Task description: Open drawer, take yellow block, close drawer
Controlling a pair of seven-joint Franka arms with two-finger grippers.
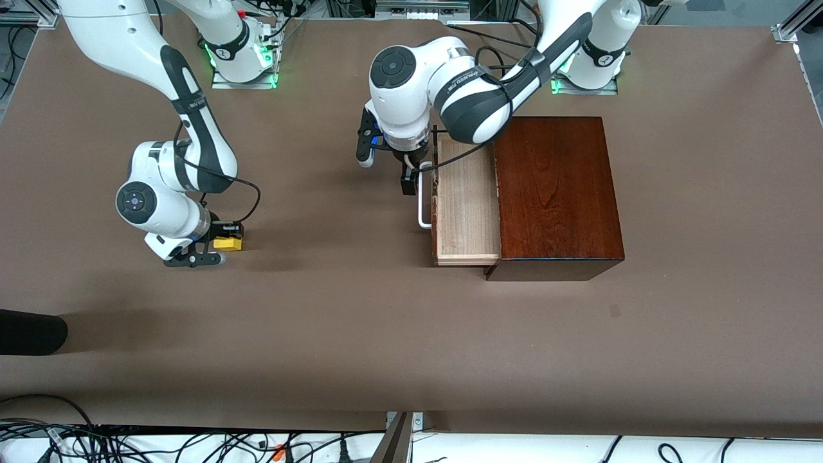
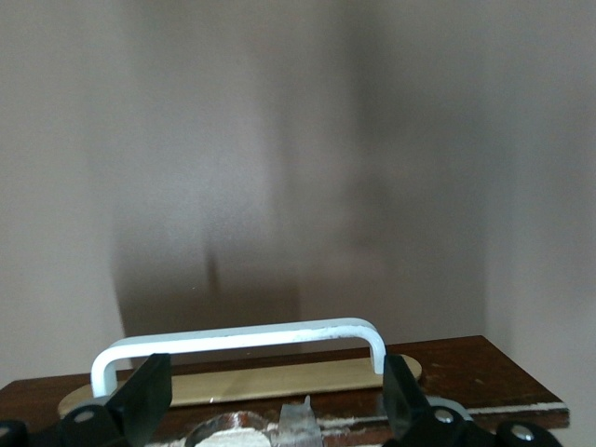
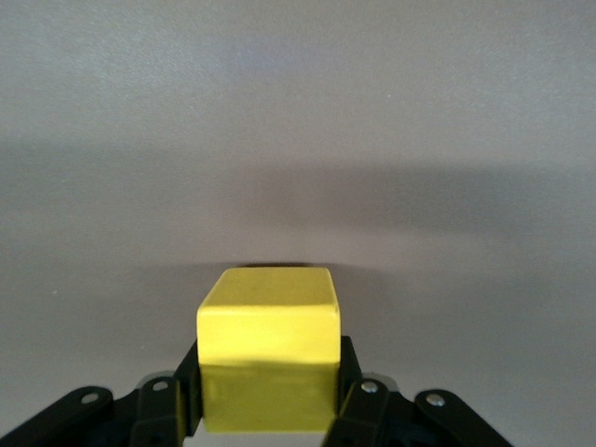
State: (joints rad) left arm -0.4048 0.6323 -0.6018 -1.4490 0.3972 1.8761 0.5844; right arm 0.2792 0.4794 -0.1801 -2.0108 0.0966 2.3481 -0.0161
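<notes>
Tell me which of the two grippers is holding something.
The right gripper, toward the right arm's end of the table, is shut on the yellow block. The left gripper holds nothing, at the drawer's white handle.

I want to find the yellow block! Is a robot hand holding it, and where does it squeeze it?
Yes. The right gripper is shut on the yellow block, pinching its two side faces. The left gripper holds nothing; it is open around the drawer's white handle.

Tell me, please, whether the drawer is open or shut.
Open: the drawer is pulled out of the wooden box, its pale interior exposed.
</notes>
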